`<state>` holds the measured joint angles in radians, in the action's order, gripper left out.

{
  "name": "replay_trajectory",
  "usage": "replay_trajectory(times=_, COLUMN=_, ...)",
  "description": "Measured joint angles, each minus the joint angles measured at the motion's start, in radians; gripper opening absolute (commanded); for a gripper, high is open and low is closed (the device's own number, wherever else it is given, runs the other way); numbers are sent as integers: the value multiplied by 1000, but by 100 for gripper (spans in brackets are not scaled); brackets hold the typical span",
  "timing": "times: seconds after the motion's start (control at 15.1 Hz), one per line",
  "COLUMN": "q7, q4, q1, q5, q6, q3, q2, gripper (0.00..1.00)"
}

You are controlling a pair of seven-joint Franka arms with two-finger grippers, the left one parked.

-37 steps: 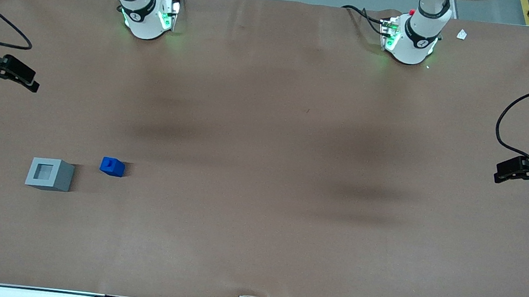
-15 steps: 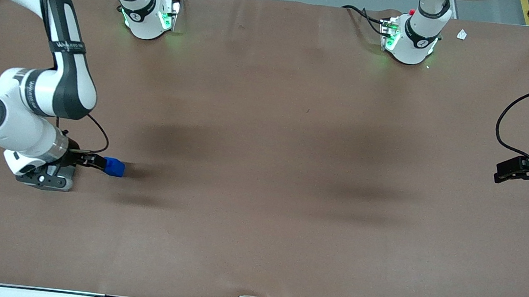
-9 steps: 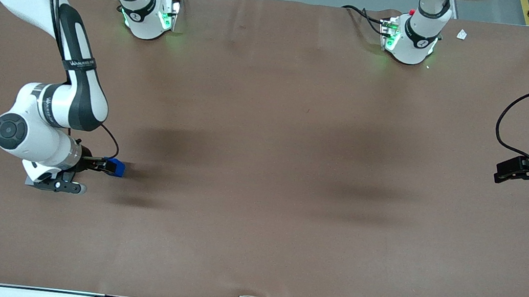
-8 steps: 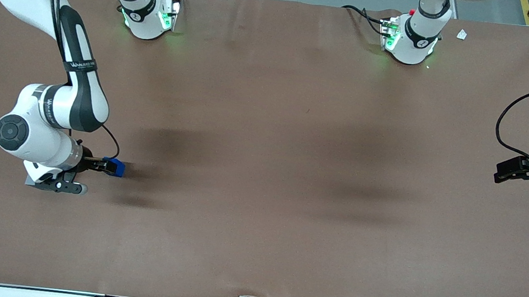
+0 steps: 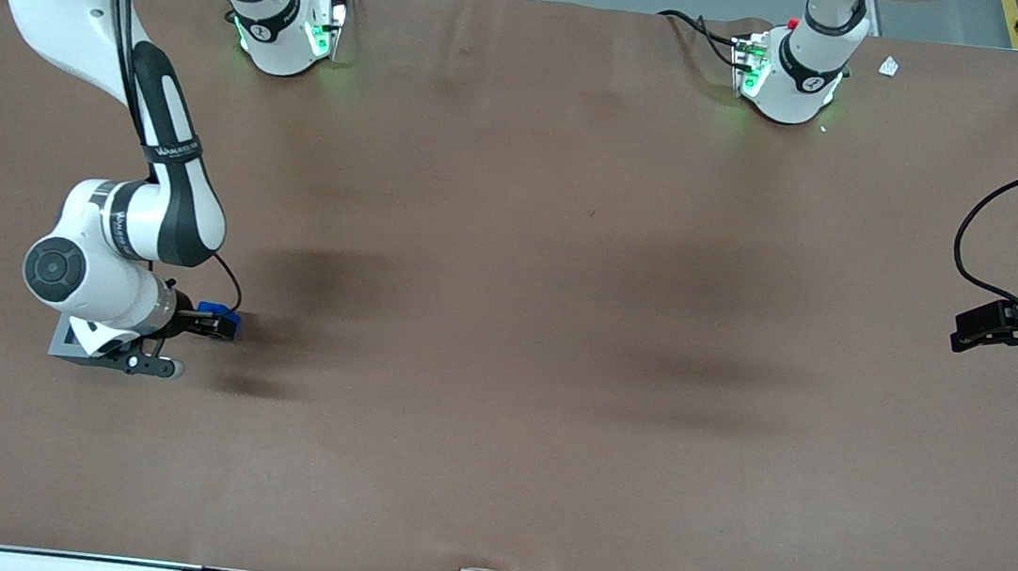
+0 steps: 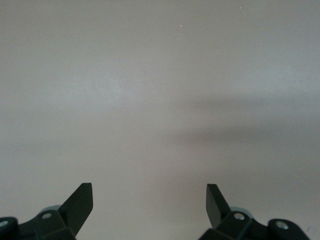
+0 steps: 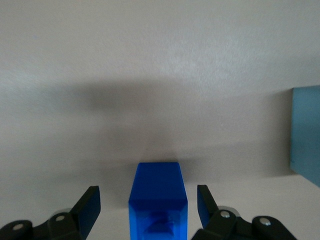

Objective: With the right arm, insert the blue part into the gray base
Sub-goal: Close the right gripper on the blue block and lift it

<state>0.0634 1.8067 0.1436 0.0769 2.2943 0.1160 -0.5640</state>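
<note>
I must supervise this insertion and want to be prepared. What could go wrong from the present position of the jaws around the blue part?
1. The gripper has open jaws on either side of the blue part, with gaps; an uneven close could push or twist it.
2. The gray base sits very near, mostly hidden under the right arm, so the wrist might bump it.

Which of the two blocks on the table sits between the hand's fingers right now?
The blue part: it lies between the open fingers of the hand. The gray base sits beside it, mostly hidden under the arm.
</note>
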Motion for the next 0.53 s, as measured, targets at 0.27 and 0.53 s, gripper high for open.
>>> replay_trajectory(times=0.27, q7=1, q4=27, q1=0, q5=0, q6=17, q3=1, q2=0, gripper=69)
replay_trajectory(times=0.53, q7=1, q4=27, q1=0, q5=0, q6=17, q3=1, q2=0, gripper=38)
